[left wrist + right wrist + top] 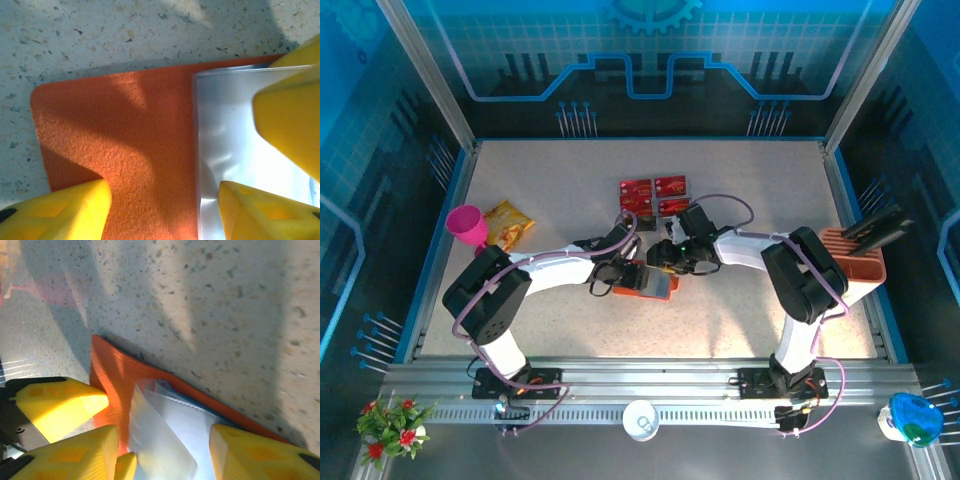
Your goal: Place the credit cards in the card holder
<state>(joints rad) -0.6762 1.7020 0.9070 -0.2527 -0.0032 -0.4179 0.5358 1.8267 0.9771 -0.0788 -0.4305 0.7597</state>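
Orange card holder (645, 283) lies open at mid-tabletop (550, 190) — left end effector (160, 210) and right end effector (165, 450) both sit over it, fingers spread, gripping nothing (red credit cards (653, 195) lie clustered just beyond).

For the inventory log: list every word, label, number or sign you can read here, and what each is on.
Nothing can be read as text.
red cards: pale markings, too small to read.
snack bag: printing, too small to read.
card holder: plain orange fabric and a clear pocket, no text seen.
gear emblem on the back wall: a picture, no words.
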